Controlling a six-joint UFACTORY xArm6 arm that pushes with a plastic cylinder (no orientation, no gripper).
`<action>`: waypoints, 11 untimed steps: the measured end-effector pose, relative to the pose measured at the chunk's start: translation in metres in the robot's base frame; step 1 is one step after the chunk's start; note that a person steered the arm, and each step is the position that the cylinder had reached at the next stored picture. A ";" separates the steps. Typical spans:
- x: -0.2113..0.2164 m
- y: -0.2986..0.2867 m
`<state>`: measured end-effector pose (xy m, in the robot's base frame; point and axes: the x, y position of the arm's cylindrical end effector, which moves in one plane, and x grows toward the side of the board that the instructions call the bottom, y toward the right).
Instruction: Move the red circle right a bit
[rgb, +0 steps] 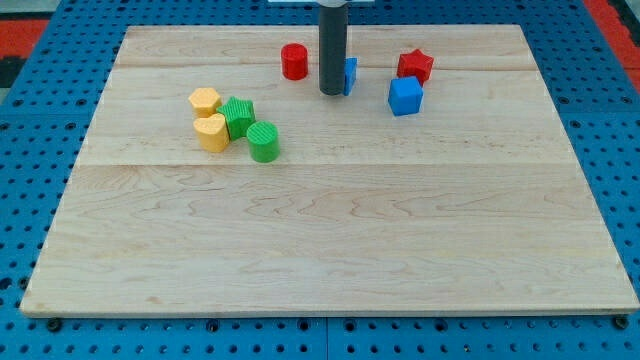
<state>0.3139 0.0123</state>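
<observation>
The red circle block (294, 61) stands near the view's top, left of centre. My tip (331, 92) rests on the board just right of and slightly below it, with a small gap between them. The rod hides most of a blue block (350, 75) right behind it. A red star block (415, 66) and a blue cube (405, 96) lie further to the view's right.
A cluster at the view's left: a yellow hexagon (204, 101), a yellow heart-like block (211, 131), a green star-like block (238, 116) and a green cylinder (263, 142). The wooden board (330, 240) sits on a blue pegboard.
</observation>
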 end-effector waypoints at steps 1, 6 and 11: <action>-0.008 0.003; -0.082 -0.066; 0.023 0.012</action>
